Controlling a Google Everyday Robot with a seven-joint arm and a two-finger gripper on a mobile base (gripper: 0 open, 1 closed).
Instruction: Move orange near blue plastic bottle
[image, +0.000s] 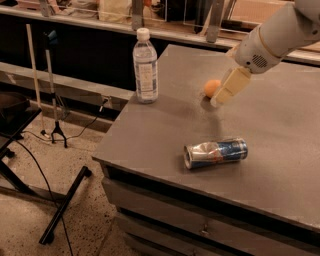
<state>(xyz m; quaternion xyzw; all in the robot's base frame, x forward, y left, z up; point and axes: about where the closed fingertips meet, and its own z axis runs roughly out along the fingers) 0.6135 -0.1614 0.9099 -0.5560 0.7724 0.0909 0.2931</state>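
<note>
The orange sits on the grey table, partly hidden behind my gripper. The blue plastic bottle, clear with a white cap and a pale label, stands upright near the table's back left edge, some way to the left of the orange. My gripper hangs from the white arm that comes in from the upper right. Its pale fingers point down and left, just in front and to the right of the orange, close above the tabletop.
A crushed silver-and-blue can lies on its side near the table's front edge. A drawer front runs below the tabletop. Black stand legs and cables lie on the floor at left. A shelf with clutter runs behind.
</note>
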